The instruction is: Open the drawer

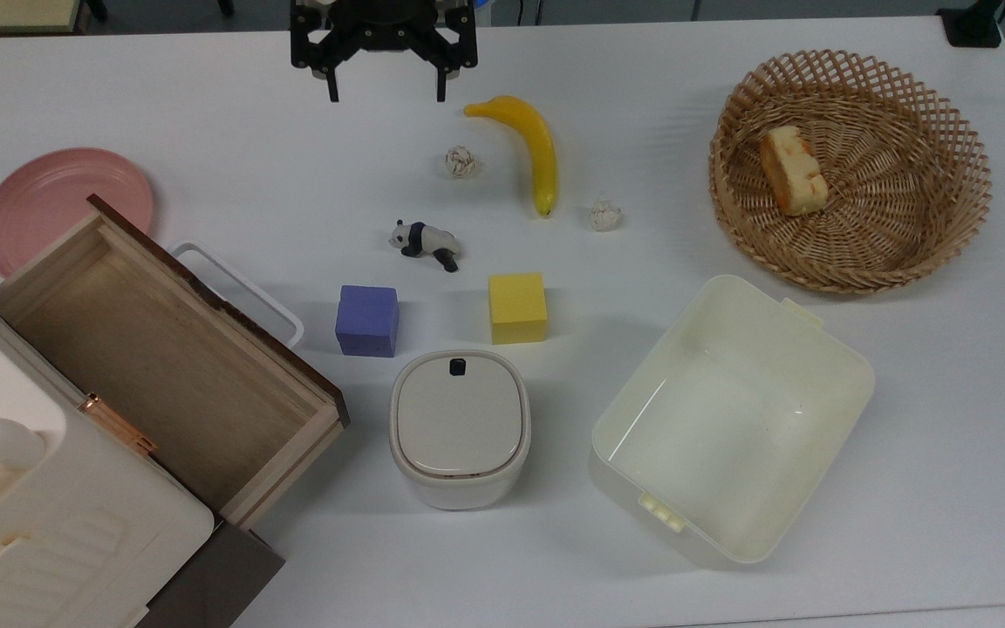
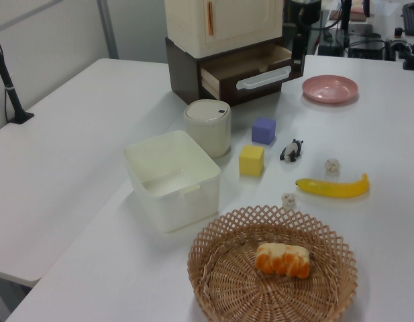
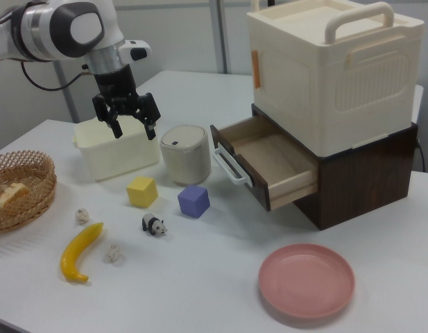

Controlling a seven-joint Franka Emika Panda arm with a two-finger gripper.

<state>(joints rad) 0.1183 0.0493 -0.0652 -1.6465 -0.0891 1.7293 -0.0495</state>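
In the right view, a pink plate (image 3: 306, 280) is seen nearest the camera on the white table (image 3: 220, 291), with a banana (image 3: 80, 251), two small crumpled white balls (image 3: 114, 252) and a panda figurine (image 3: 154, 224) toward the right view's left. Behind these, a purple cube (image 3: 193, 200) and a yellow cube (image 3: 142, 191) are noted, then a small lidded white bin (image 3: 186, 153) and a cream tub (image 3: 116, 147).

The drawer (image 3: 266, 161) is found pulled out of the dark brown base under the cream cabinet (image 3: 334, 69), on the right view's right. Its pale wood interior is exposed and its white loop handle (image 3: 227, 166) faces the cubes. The inside is displayed more fully in the top view, where the drawer (image 1: 167, 349) lies at the top view's lower left and no contents are observed in it.

The gripper (image 3: 127, 119) is recorded in the right view raised above the table, in front of the cream tub, with its two fingers set apart and nothing between them. It is well apart from the handle. In the top view the gripper (image 1: 385, 80) is cut by the upper edge, beside the banana's tip, fingers likewise spread.

A wicker basket (image 3: 35, 179) is partly seen at the right view's left edge. In the left view the basket (image 2: 213, 258) is nearest the camera, and an orange and yellow piece of food (image 2: 282, 259) is seen lying in it. There the drawer (image 2: 250, 69) is farthest, beside the pink plate.
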